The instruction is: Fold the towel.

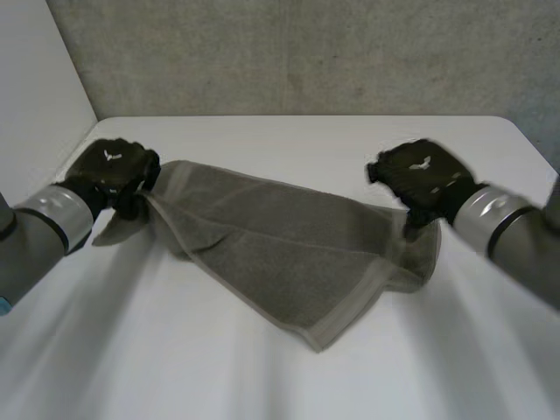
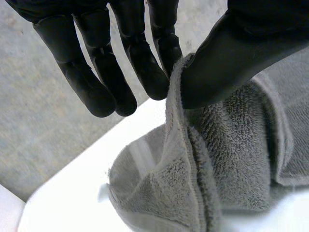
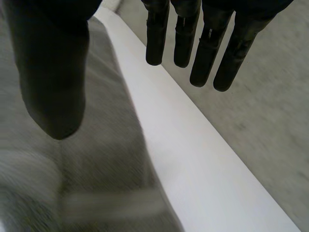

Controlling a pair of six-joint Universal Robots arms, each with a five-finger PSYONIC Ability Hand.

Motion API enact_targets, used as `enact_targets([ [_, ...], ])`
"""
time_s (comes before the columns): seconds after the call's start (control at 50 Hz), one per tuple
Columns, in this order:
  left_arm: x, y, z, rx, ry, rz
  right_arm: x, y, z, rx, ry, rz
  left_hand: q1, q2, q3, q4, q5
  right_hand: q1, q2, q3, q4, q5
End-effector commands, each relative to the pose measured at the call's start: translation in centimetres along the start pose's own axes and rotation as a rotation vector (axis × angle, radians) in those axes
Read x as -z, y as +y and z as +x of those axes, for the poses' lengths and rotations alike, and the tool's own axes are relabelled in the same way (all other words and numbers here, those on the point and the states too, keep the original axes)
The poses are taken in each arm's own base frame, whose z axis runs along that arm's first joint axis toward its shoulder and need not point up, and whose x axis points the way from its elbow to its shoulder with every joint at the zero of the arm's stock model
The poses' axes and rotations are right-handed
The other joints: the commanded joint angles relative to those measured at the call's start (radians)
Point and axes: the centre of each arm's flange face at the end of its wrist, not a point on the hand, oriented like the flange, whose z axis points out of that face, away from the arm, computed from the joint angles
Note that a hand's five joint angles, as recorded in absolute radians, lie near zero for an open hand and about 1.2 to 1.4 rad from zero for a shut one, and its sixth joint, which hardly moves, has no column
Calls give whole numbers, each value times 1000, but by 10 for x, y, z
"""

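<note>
A grey-brown towel (image 1: 280,245) lies rumpled and partly doubled over across the white table (image 1: 306,136), one corner pointing at the near edge. My left hand (image 1: 114,171) is at the towel's left end. In the left wrist view its thumb (image 2: 231,53) and a fingertip pinch a raised edge of the towel (image 2: 227,159). My right hand (image 1: 420,175) hovers over the towel's right end. In the right wrist view its fingers (image 3: 207,43) are straight and spread away from the thumb, with nothing between them, above the towel (image 3: 96,145).
A grey concrete wall (image 1: 306,52) stands behind the table's far edge. A pale panel (image 1: 35,79) rises at the left. Bare table top (image 1: 219,376) stretches in front of the towel, and the table's edge (image 3: 193,159) runs close beside my right hand.
</note>
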Motion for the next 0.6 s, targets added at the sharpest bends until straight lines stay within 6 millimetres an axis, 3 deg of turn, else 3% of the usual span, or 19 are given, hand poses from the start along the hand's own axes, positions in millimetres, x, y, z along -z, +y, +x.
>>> enact_targets([
  [0.02,-5,19,3,5,-4,-12,16,6,-69,-5,-129,13,-50,-120,-148,-125,-259,-62,-57,-56,-48,-18],
  [0.2,-8,26,3,12,0,-29,41,27,-123,-200,-196,-52,-50,-120,-148,-125,-259,-65,-60,-59,-51,-21],
  [0.38,-8,25,3,10,-2,-24,41,34,-136,-269,-208,-29,-50,-120,-148,-125,-259,-62,-57,-56,-48,-18],
  [0.42,-8,26,3,11,-2,-27,41,38,-148,-273,-237,-30,-50,-120,-148,-125,-259,-65,-60,-59,-51,-21],
  [0.6,-8,27,4,11,-2,-29,36,35,-164,-266,-230,27,-50,-120,-148,-125,-259,-68,-63,-62,-54,-24],
])
